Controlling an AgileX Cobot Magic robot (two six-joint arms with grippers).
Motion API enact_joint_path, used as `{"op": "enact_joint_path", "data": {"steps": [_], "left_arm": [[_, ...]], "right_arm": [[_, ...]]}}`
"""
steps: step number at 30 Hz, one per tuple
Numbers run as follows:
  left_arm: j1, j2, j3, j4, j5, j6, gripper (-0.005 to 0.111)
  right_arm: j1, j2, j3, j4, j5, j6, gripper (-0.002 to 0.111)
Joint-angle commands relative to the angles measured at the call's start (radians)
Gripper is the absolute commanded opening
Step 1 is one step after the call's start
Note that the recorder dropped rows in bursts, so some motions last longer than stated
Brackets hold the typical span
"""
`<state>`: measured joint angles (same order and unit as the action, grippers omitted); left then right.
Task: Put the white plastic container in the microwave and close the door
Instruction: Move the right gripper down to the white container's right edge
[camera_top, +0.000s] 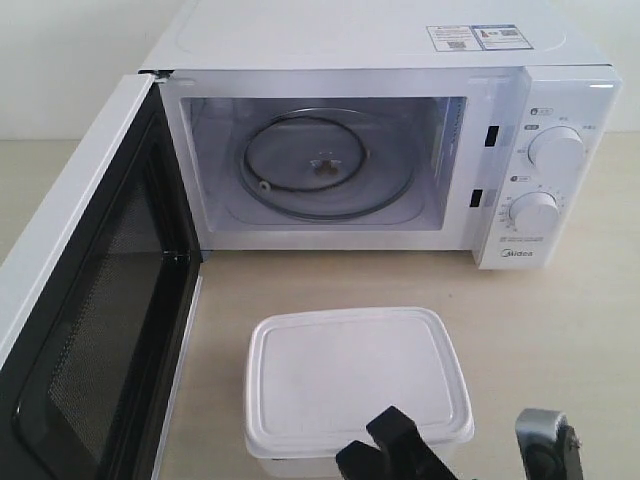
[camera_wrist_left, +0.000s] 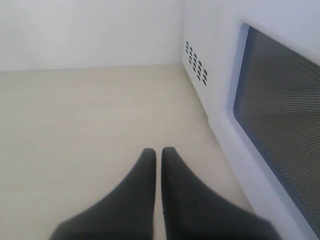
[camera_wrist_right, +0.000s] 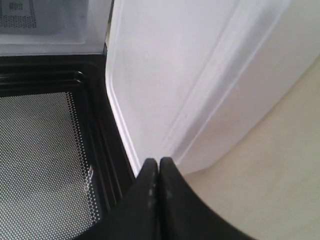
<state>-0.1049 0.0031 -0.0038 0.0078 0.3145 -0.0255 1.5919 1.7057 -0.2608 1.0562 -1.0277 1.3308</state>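
right gripper (camera_wrist_right: 159, 167) — jaws together — just beside white plastic container (camera_wrist_right: 165, 75); left gripper (camera_wrist_left: 158, 155) likewise together.

1. We read this as a kitchen-style test bench; home or lab, unclear.
2. We note a white countertop microwave with two round dials (camera_top: 340, 40) on a pale beige flat tabletop (camera_top: 560, 340).
3. Behind it, a plain white wall (camera_top: 70, 60).

Pale beige tabletop (camera_top: 560, 330), white wall (camera_top: 60, 60)
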Motion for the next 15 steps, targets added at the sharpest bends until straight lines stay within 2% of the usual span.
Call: {"op": "enact_joint_path", "data": {"steps": [1, 6, 10, 12, 15], "left_arm": [[0.003, -0.003, 0.004, -0.008, 0.001, -0.012, 0.004], [0.003, -0.003, 0.004, -0.008, 0.001, -0.012, 0.004], [0.003, -0.003, 0.004, -0.008, 0.001, -0.012, 0.004], [0.003, -0.003, 0.004, -0.008, 0.001, -0.012, 0.004], [0.003, -0.003, 0.004, -0.008, 0.001, -0.012, 0.004]], "right_arm": [[0.049, 0.001, 0.007, 0.116, -0.007, -0.007, 0.000], [0.117, 0.001, -0.001, 0.249, -0.018, -0.007, 0.000], [0.113, 0.001, -0.001, 0.256, -0.016, -0.027, 0.000], [0.113, 0.001, -0.001, 0.256, -0.013, -0.027, 0.005], [0.113, 0.001, -0.001, 0.255, -0.013, -0.020, 0.019]]}}
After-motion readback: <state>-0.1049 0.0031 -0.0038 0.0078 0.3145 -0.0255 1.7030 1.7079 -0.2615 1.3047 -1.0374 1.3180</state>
